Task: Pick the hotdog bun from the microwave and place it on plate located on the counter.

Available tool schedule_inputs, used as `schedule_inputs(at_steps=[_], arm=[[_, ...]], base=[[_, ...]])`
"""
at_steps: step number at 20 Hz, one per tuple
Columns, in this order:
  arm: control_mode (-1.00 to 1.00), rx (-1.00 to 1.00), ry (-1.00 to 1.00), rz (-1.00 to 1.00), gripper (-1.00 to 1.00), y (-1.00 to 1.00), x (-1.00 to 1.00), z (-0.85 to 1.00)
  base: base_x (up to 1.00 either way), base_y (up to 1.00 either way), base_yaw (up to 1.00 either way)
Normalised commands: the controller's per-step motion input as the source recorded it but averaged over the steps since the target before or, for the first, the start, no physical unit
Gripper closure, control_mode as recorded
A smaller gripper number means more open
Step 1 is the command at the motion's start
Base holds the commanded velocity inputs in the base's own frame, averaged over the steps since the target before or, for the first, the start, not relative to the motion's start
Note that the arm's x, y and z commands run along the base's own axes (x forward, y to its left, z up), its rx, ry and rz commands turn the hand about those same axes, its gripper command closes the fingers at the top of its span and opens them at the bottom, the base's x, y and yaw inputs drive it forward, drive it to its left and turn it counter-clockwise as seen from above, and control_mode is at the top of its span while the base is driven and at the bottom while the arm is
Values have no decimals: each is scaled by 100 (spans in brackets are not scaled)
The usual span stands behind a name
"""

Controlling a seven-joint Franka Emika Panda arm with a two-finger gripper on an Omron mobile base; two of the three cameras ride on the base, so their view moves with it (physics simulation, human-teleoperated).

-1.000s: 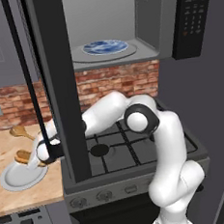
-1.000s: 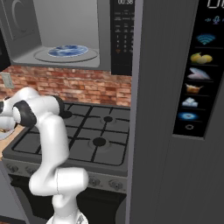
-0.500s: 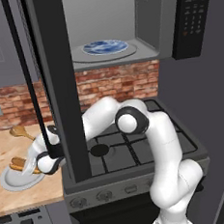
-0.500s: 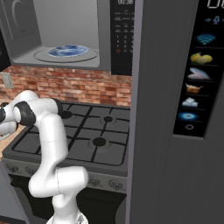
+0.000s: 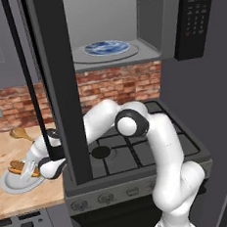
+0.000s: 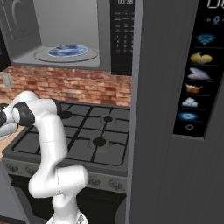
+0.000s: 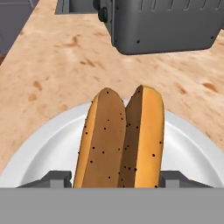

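the gripper (image 7: 117, 180) is low over the plate (image 7: 48, 148), its two dark finger tips showing at either side of the hotdog bun (image 7: 120, 138). the tips stand just outside the bun's two ends-on flanks, about as wide apart as the bun is broad; whether the pads actually press the bun or have let go cannot be told from the hand view. the bun lies over the middle of the plate, speckled halves side by side; whether it rests on the plate surface cannot be told.

in the left base view the gripper (image 5: 28, 169) sits at the far left, down at the plate (image 5: 11, 183) on the counter (image 5: 11, 150), with the hotdog bun (image 5: 16, 168) showing as an orange strip beside it. the arm (image 5: 137, 133) reaches from its base in front of the stove (image 5: 138, 150), elbow bent high, forearm stretched left and downward behind the open microwave door (image 5: 59, 91). a wooden spoon (image 5: 20, 134) lies on the counter behind the plate, apart from it.

the microwave (image 6: 65, 26) stands open above the stove, with a blue patterned plate (image 6: 68, 51) on its turntable. in the right base view the arm (image 6: 43, 127) bends off toward the left edge.
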Motion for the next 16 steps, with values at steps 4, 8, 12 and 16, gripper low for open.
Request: schedule_inputs(at_steps=[4,8,12,16], arm=[[-100,0,0,0,-100,0,4,0],[-100,0,0,0,-100,0,14,0],[-100,0,0,0,-100,0,6,4],[-100,1,0,-1,-100,-30,-6,15]], base=[[0,0,0],[0,0,0],[0,0,0],[0,0,0]])
